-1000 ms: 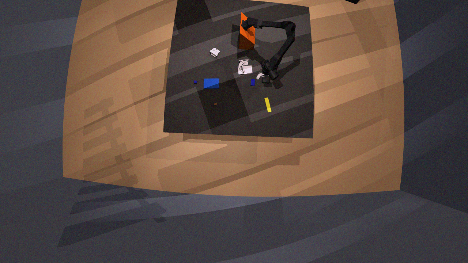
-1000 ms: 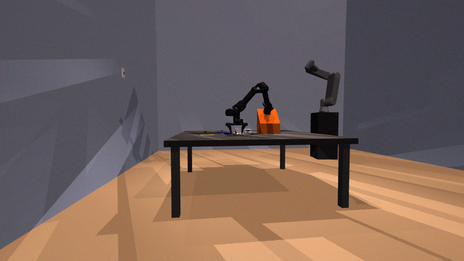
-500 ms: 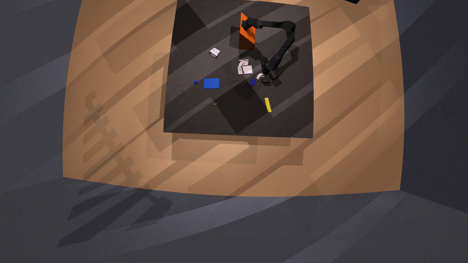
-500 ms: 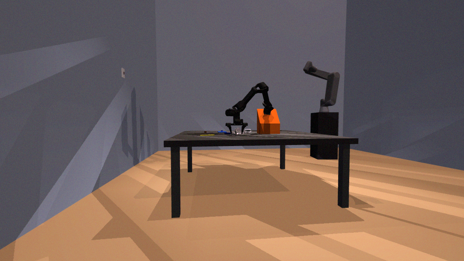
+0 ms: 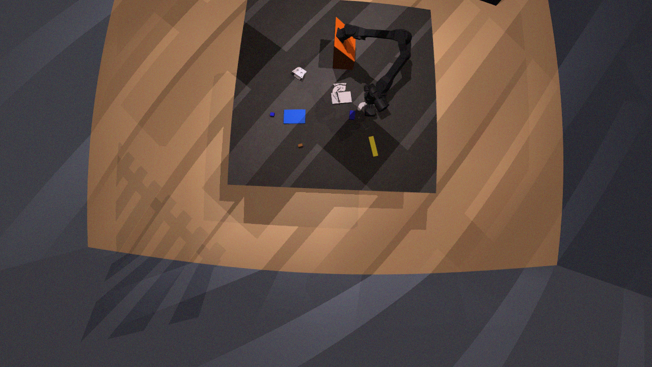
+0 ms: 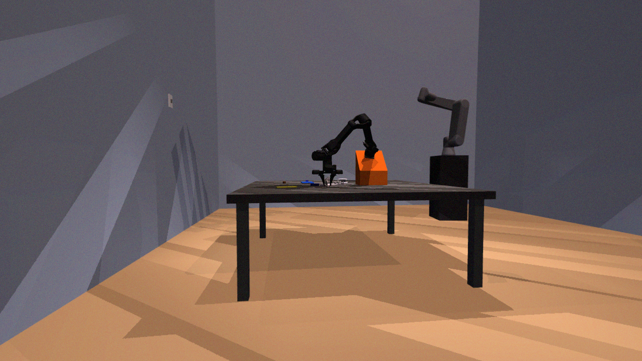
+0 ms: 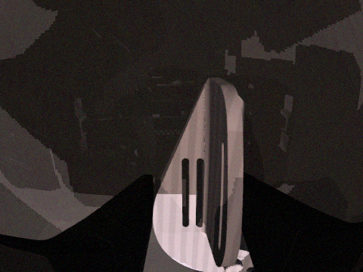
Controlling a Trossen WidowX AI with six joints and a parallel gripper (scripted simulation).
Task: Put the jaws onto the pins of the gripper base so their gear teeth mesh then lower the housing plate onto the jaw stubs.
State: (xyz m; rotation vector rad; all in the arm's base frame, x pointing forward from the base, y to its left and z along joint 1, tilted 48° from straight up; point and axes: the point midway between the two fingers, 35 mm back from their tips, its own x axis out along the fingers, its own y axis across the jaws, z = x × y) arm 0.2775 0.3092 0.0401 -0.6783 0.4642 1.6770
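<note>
One pale jaw (image 7: 170,227) (image 5: 362,105) with two long slots and a tall flat pad fills the lower middle of the wrist view. My gripper (image 7: 193,183) (image 6: 327,184) is down at the table, its two dark fingers against the left and right sides of this jaw, shut on it. The jaw's toothed end is mostly cut off at the bottom of the wrist view. In the top view, a white group with a curved part (image 5: 339,87) and a flat square part (image 5: 345,96) lies left of the gripper. Another white part (image 5: 299,72) with small round marks stands farther left. Pins and stubs are too small to tell.
A dark blue block (image 5: 352,114) (image 6: 314,184) lies close beside the gripper. A yellow bar (image 5: 373,146) (image 6: 286,186), a blue plate (image 5: 294,116), a small blue cube (image 5: 272,114) and a small brown block (image 5: 299,145) lie around. An orange wedge box (image 5: 343,62) (image 6: 371,178) stands by the arm's base.
</note>
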